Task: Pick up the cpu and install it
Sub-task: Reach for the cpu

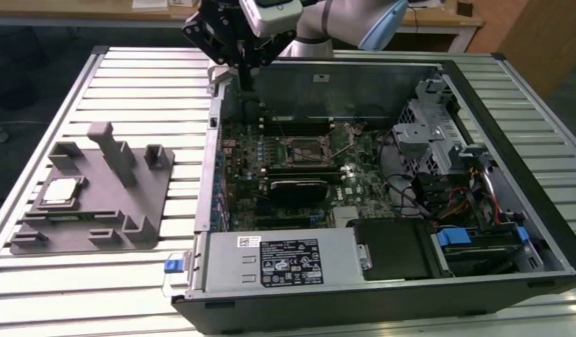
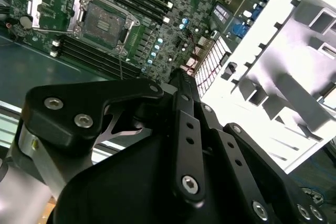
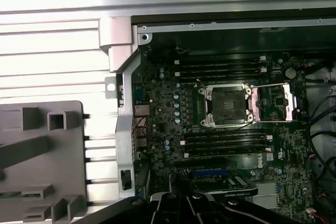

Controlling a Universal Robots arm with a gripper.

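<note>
Exterior view first: the cpu point(image 1: 61, 191) was lying flat in its pocket on the grey holder point(image 1: 100, 210). That sat out on the slatted counter point(image 1: 147, 84) toward the exterior view's left, well apart from the gripper point(image 1: 243, 78). The gripper hung over the far corner of the open pc case point(image 1: 363, 88), on the holder's side.

Second wrist view: the fingers point(image 2: 184, 108) met at a narrow point with nothing between them, as far as I could tell. Beyond them the socket point(image 2: 102, 22) was bare, with its load plate point(image 2: 50, 6) flipped open.

First wrist view: the socket point(image 3: 226, 106) looked open and empty here too, with the plate point(image 3: 273, 103) folded off to one side.

My read: basically nothing was done yet. The socket looked ready, but both grabbing the chip and seating it were left.
</note>
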